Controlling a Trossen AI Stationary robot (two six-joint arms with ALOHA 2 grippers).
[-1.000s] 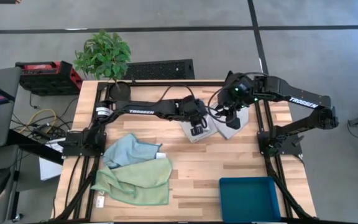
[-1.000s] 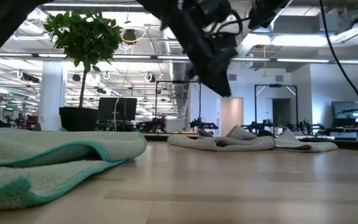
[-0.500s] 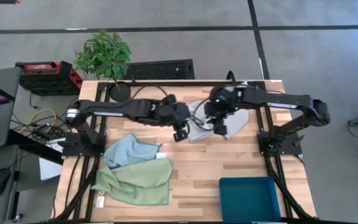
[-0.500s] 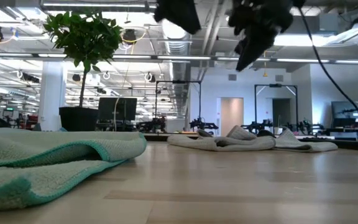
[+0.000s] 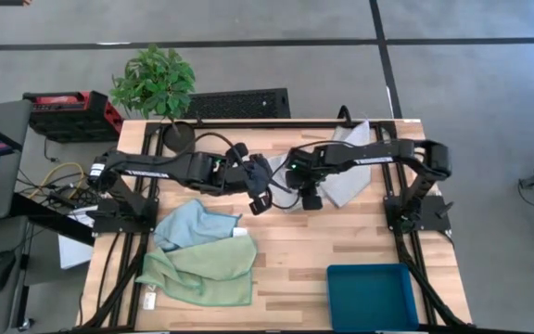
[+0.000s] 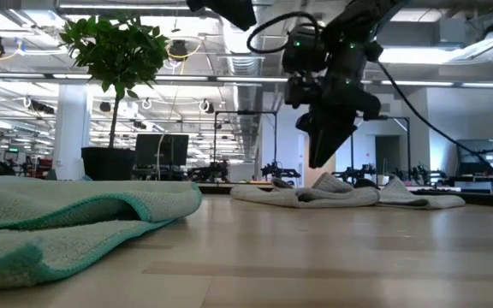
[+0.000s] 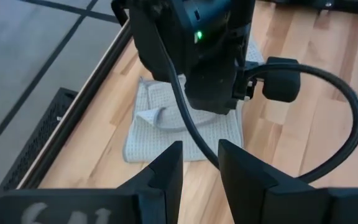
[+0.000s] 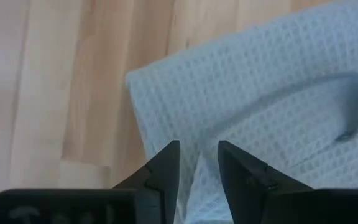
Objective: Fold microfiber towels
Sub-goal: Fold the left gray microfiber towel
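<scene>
Four microfiber towels are seen on the wooden surface [image 5: 295, 246]. Two light grey towels lie toward the far edge: one [image 5: 344, 188] is spread toward the far right corner, and the other [image 7: 185, 127] sits just beside it, mostly hidden from above beneath the two arms. The light blue towel [image 5: 193, 223] and the pale green towel [image 5: 207, 269] are bunched near the left edge, touching and partly overlapping, with the green one nearer the front. A dark teal bin [image 5: 371, 295] stands at the front right corner, well apart from the cloths. The right gripper [image 8: 196, 163] is held low over a corner of a grey towel, its jaws slightly parted with only a narrow gap and nothing pinched between them. The left gripper [image 7: 199, 169] is poised much higher and off to its left, above the same cloth, likewise narrowly parted and holding nothing. The waffle weave visible in the right wrist view suggests a light, limp, grippy fabric that is likely to drape and sag when lifted and is not easily damaged. A hold is best taken at a free corner or along an edge, pinching a single layer, since a grip in the middle would probably bunch the cloth. With two corners of one edge held, a fold could be laid flat. No towel appears neatly folded yet, so the task is judged to be at an early stage.
</scene>
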